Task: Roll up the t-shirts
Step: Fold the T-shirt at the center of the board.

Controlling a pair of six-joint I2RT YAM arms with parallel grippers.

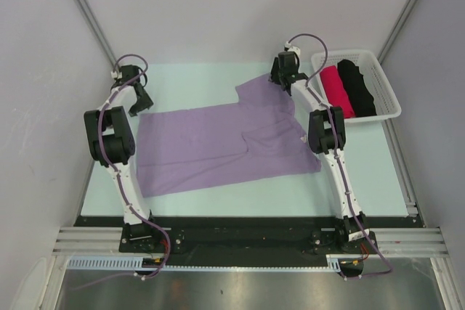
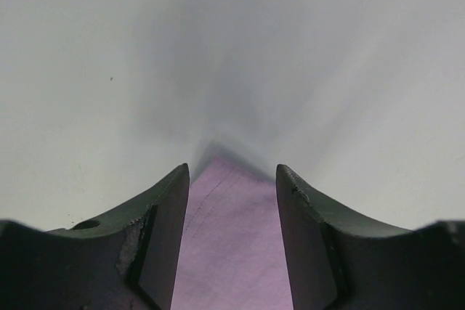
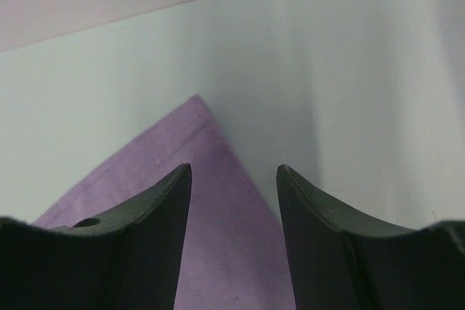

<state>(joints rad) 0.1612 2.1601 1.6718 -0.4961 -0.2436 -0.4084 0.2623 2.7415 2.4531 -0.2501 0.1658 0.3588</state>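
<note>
Item one: lavender t-shirt (image 1: 211,147), plain, laid flat across the middle of your pale worktop (image 1: 290,194), with its right-hand part doubled over on itself and one sleeve pointing to the far edge. Item two: left fingers (image 2: 163,230), released and standing apart. You see them poised at the garment's far left corner, with the cloth tip showing in the gap between them. Item three: right fingers (image 3: 312,237), likewise released and parted, sitting over the far right sleeve corner, with purple fabric under the left one and bare worktop under the other. Item four: white basket (image 1: 389,99) at your far right, just beside the right arm, holding a red roll (image 1: 338,91) and a black roll (image 1: 357,86) side by side.
</note>
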